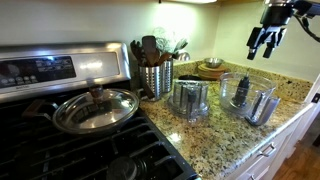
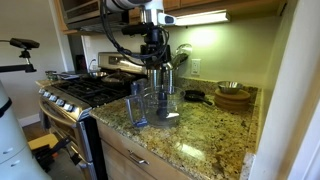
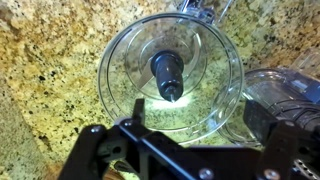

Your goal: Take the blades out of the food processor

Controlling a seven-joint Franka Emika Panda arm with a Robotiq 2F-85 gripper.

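Note:
The clear food processor bowl (image 3: 170, 75) stands on the granite counter, and the wrist view looks straight down into it. A dark blade shaft (image 3: 167, 76) rises in its centre; the blades themselves are hard to make out. The bowl shows in both exterior views (image 1: 238, 90) (image 2: 160, 100). My gripper (image 3: 197, 114) is open and empty, with its fingers spread above the bowl's near rim. In both exterior views the gripper (image 1: 265, 42) (image 2: 153, 45) hangs well above the bowl and is not touching it.
A second clear processor part (image 1: 190, 100) (image 3: 290, 85) stands beside the bowl. A steel utensil holder (image 1: 155, 78), a lidded pan (image 1: 95, 108) on the stove, and round wooden boards (image 1: 210, 68) sit nearby. The counter edge (image 1: 270, 135) is close.

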